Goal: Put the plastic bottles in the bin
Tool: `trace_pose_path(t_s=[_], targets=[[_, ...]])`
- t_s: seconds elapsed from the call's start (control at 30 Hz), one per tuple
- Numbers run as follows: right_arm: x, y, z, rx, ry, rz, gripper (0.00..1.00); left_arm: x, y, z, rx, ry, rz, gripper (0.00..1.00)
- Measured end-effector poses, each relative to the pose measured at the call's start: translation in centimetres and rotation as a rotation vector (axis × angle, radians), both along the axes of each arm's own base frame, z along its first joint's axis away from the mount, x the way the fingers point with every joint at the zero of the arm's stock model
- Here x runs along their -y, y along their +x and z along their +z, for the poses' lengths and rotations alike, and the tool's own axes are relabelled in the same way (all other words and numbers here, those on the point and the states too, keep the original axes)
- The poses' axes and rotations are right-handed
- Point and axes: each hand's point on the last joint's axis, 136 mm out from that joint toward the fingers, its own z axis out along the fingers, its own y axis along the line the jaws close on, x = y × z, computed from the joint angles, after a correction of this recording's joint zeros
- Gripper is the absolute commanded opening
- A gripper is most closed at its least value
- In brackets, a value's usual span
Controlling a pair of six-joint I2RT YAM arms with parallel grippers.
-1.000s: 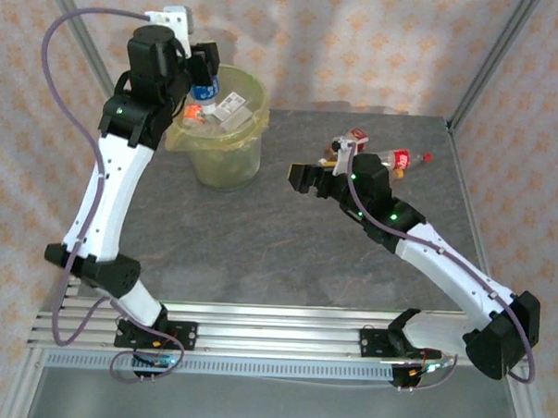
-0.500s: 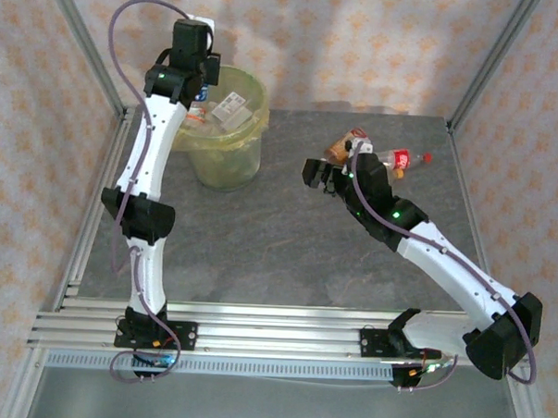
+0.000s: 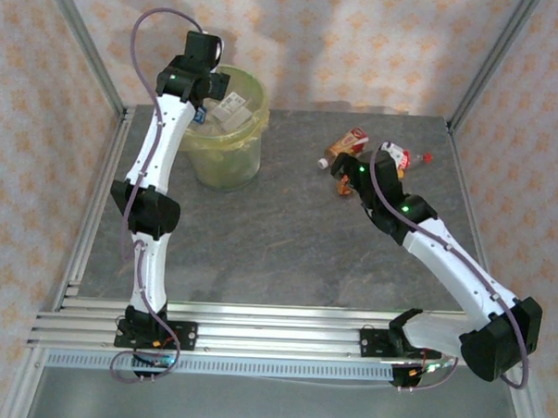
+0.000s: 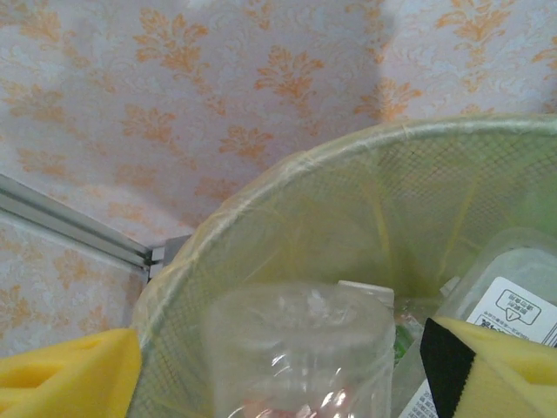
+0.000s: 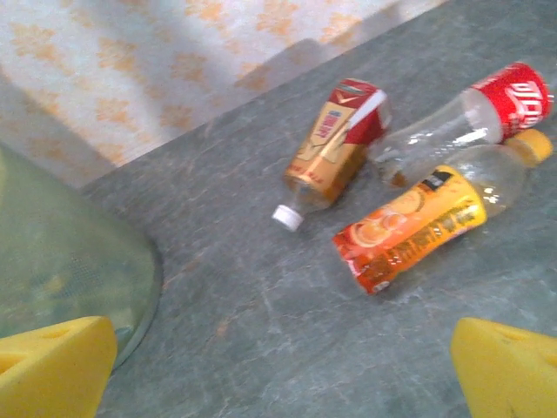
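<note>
The left gripper (image 4: 280,353) had its jaws well apart. Its yellow pads (image 4: 61,374) stood on either side of a clear plastic bottle (image 4: 296,348), with a gap showing between the bottle and each pad, so it gripped nothing. That bottle sat inside the ring of the bin (image 4: 261,205), against the mesh wall lined with a yellow-green bag. Just right of it in the bin lay a white-labelled plastic box, partly behind the right-hand pad. From above, the left arm reached over the far left side of the bin's rim, and the bin (image 3: 235,161) stood at the far left corner of the grey surface (image 3: 278,237).

The right gripper (image 5: 283,348) was spread wide and empty, with bare surface between its pads. It hung over the far right part of the surface, just short of three bottles lying on their sides. Nearest to it was an orange-labelled bottle (image 5: 409,231) with an orange cap. Touching that one on its far side lay a red-labelled bottle (image 5: 470,117), mostly clear. Beside that lay a gold-and-red-labelled bottle (image 5: 335,144), its white cap pointing toward the gripper. The wall of the bin (image 5: 70,252) showed at the left edge of the right wrist view, well apart from these three. From above, the gold-and-red-labelled bottle (image 3: 345,144) and the red-labelled bottle (image 3: 409,159) lay close to the surface's far edge.
</note>
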Motion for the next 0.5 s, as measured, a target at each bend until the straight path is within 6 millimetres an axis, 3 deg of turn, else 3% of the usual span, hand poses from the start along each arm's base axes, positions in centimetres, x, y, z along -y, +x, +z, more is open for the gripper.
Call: trace_pose_path(t_s=[0.27,0.5], targets=[[2.2,0.5,-3.7,-0.116,-0.041,-0.116,0.99,0.3,-0.2,-0.3,-0.012,-0.019,-0.011,0.87],[2.8,1.4,-6.4,-0.189,-0.064,-0.161,0.99,0.5,-0.2,-0.3,-0.012,-0.04,-0.011,0.83]])
